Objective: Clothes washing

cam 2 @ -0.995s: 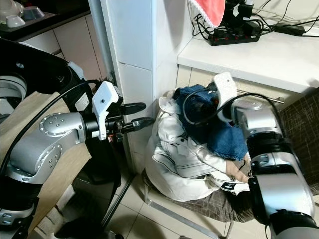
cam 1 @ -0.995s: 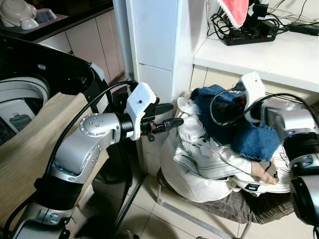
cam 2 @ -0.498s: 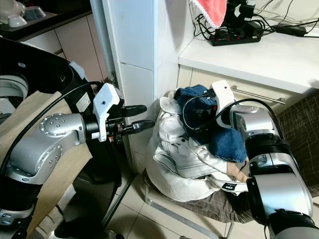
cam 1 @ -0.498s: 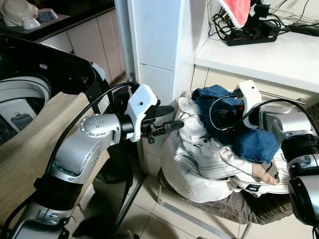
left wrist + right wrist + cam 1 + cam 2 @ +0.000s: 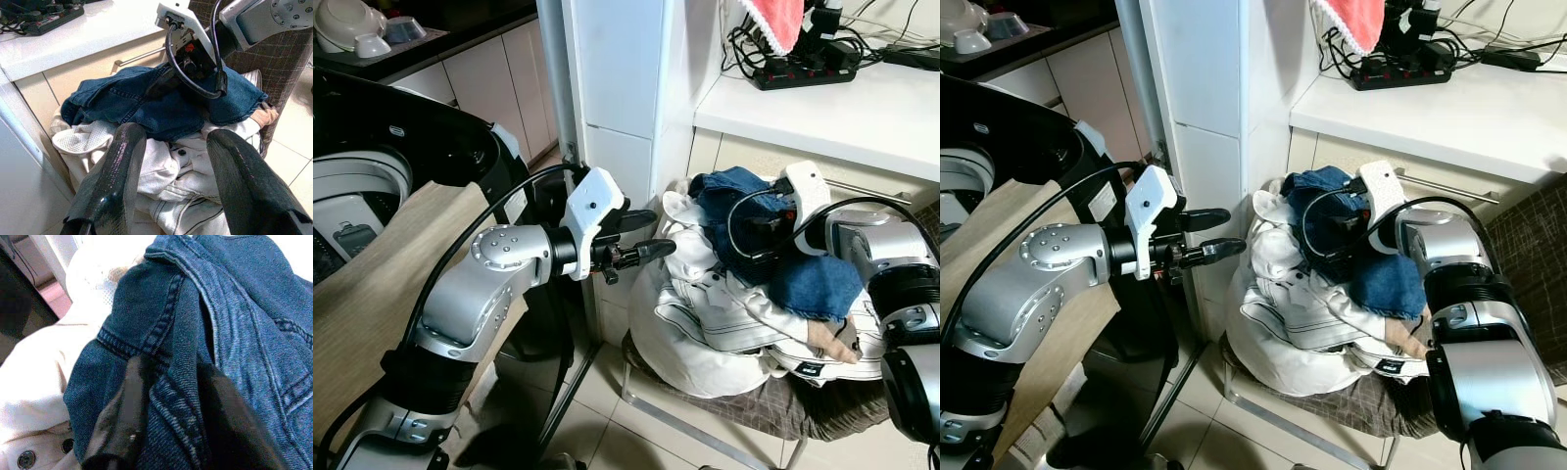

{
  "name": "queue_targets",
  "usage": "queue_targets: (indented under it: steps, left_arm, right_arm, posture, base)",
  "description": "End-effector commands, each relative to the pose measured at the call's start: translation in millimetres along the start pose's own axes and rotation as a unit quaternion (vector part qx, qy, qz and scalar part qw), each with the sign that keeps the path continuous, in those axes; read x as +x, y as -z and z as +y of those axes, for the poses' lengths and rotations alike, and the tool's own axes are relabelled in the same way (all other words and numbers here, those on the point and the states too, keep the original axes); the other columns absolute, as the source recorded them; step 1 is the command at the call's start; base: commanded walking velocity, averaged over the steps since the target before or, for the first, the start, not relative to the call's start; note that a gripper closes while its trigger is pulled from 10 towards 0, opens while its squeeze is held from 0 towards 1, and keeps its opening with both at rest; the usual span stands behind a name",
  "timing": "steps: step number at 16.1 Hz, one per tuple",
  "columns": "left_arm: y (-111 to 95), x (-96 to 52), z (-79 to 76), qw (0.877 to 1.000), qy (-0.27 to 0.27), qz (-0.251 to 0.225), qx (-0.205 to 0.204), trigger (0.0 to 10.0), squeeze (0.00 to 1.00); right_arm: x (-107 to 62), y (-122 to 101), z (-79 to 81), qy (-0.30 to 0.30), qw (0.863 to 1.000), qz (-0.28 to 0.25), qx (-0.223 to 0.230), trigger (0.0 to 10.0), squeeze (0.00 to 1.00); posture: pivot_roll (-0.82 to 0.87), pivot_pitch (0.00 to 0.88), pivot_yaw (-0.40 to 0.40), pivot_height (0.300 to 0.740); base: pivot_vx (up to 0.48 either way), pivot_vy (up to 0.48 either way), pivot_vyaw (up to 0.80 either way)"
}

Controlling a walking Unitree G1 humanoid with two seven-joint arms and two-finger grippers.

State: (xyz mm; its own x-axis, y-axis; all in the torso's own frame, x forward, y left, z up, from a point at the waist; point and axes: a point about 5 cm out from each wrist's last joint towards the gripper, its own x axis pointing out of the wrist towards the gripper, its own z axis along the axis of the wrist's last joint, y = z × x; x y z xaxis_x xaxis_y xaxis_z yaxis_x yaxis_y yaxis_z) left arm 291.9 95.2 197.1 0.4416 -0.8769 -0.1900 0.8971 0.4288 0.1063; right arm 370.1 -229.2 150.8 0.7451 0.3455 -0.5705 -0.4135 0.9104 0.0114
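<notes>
— Clothes (image 5: 734,313) first: where are they?
— Heaped on a chair (image 5: 773,411) with a checked seat, against the white cabinet front under the desk (image 5: 862,113). A blue denim garment (image 5: 161,105) lies on top of a white jacket (image 5: 705,333) with dark piping.
— And the right tool (image 5: 166,406)?
— Down in the pile — its two black fingers (image 5: 128,411) are open around a fold of the denim, one finger on each side of a seam.
— The left tool (image 5: 644,233)?
— Released, fingers spread with nothing between them — held level in the air beside the white pillar (image 5: 617,88), pointing toward the pile but apart from it.
— Anything else around?
— A washing machine (image 5: 352,196) with its lid up at the left, and a power strip (image 5: 803,70) with cables on the desk.
</notes>
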Motion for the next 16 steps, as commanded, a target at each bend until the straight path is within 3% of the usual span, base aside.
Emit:
queue_targets:
  steps: [1,6,7,8,9,11,12,16]
  left_arm:
    - [-2.6,0.2,-4.2,1.0,0.009,-0.002,0.009,10.0,0.0]
    - [-2.1,1.9,-5.1,1.0,0.008,-0.006,0.008,10.0,0.0]
    - [-6.0,3.4,-2.0,1.0,-0.005,-0.021,0.014,10.0,0.0]
    - [-18.7,7.1,5.3,0.997,-0.036,-0.064,0.011,10.0,0.0]
    - [-25.1,8.9,8.0,0.995,-0.047,-0.085,0.008,10.0,0.0]
    - [-50.8,18.1,12.0,0.985,-0.06,-0.161,-0.002,10.0,0.0]
    - [-58.2,22.9,9.7,0.982,-0.048,-0.183,-0.017,10.0,1.0]
    - [-72.6,47.4,-12.4,0.972,0.02,-0.223,-0.074,10.0,1.0]
  right_arm:
    - [-4.4,-9.7,-1.6,-0.006,1.0,-0.023,0.007,0.0,0.0]
    - [-15.3,-18.8,-4.3,-0.04,0.996,-0.07,0.045,0.0,0.0]
    - [-24.2,-31.4,-2.1,-0.073,0.989,-0.114,0.059,0.0,0.0]
    - [-43.9,-56.2,3.6,-0.139,0.966,-0.199,0.084,0.0,0.0]
    - [-54.0,-65.4,6.3,-0.168,0.954,-0.234,0.084,0.0,0.0]
    - [-92.6,-82.1,18.4,-0.27,0.903,-0.329,0.053,0.0,0.0]
    - [-102.6,-81.4,21.2,-0.294,0.891,-0.343,0.05,0.0,0.0]
    - [-115.8,-68.4,26.2,-0.298,0.885,-0.351,0.065,0.0,0.0]
  posture:
    - [-0.1,0.0,0.029,0.74]
    - [-0.11,0.0,0.028,0.74]
    - [-0.11,0.0,0.027,0.74]
    - [-0.11,0.0,0.022,0.74]
    - [-0.11,0.0,0.022,0.74]
    - [-0.11,0.0,0.022,0.74]
    - [-0.12,0.0,0.016,0.74]
    - [-0.14,0.0,0.023,0.74]
  base:
    - [0.0,0.0,0.0]
    - [0.0,0.0,0.0]
    - [0.0,0.0,0.0]
    - [0.0,0.0,0.0]
    - [0.0,0.0,0.0]
    - [0.0,0.0,0.0]
    - [0.0,0.0,0.0]
    - [0.0,0.0,0.0]
